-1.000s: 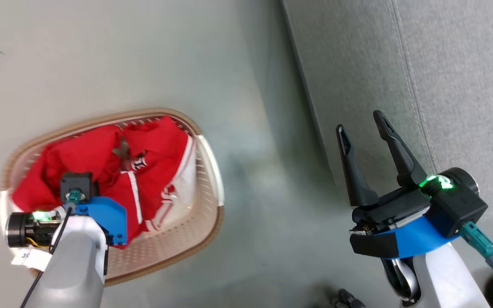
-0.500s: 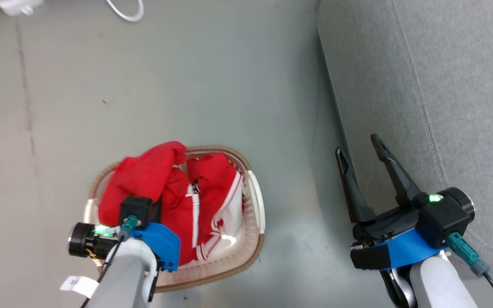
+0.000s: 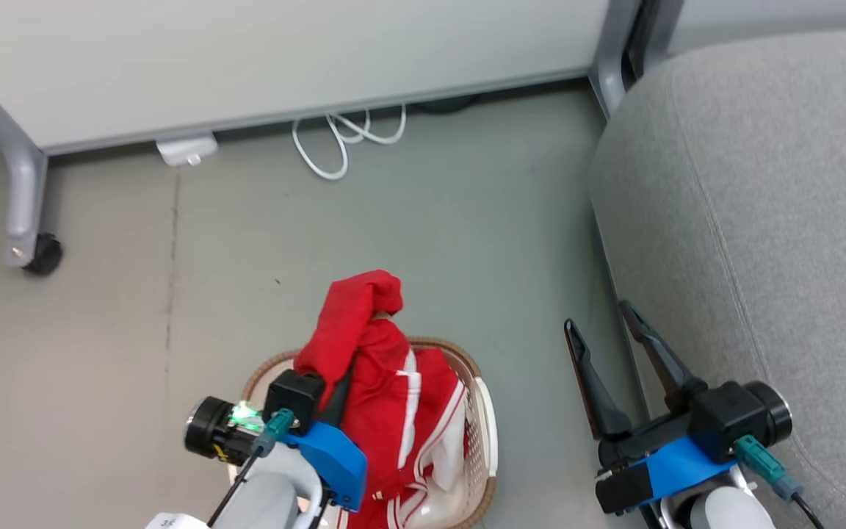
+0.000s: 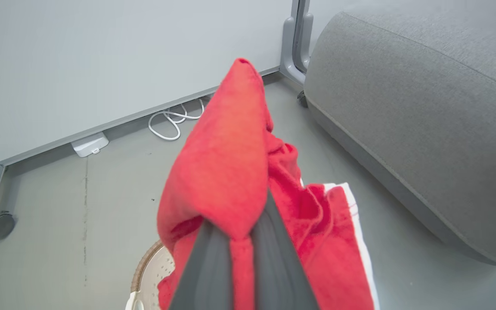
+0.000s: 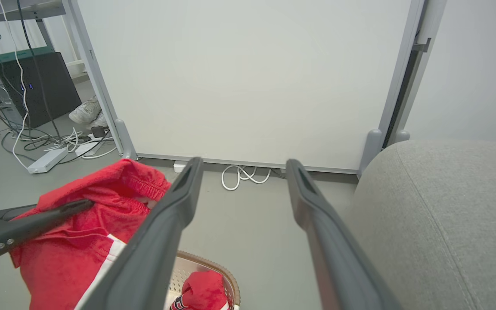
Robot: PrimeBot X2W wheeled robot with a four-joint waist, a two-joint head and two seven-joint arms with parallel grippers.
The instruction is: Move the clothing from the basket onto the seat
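My left gripper (image 3: pixel 349 360) (image 4: pixel 241 241) is shut on a red garment of the clothing (image 3: pixel 364 323) (image 4: pixel 226 163) (image 5: pixel 101 193). The garment is lifted above the basket (image 3: pixel 483 433) (image 4: pixel 144 275) (image 5: pixel 228 280), and its white-striped lower part still hangs into it. A second red piece with lettering (image 5: pixel 200 292) lies inside the basket. My right gripper (image 3: pixel 597 316) (image 5: pixel 244 162) is open with nothing between its fingers, close beside the edge of the grey seat (image 3: pixel 761 220) (image 4: pixel 424 107) (image 5: pixel 446 215), right of the basket.
A white partition panel (image 3: pixel 247 59) stands behind on grey legs with a caster (image 3: pixel 42 255). A white cable coil (image 3: pixel 342 139) and a white adapter (image 3: pixel 186 150) lie at its foot. Shoes (image 5: pixel 84 114) and tangled cables (image 5: pixel 45 142) sit far left.
The head view has swung up toward the partition. My left gripper has raised the red garment up out of the basket. The right gripper stays open beside the seat.
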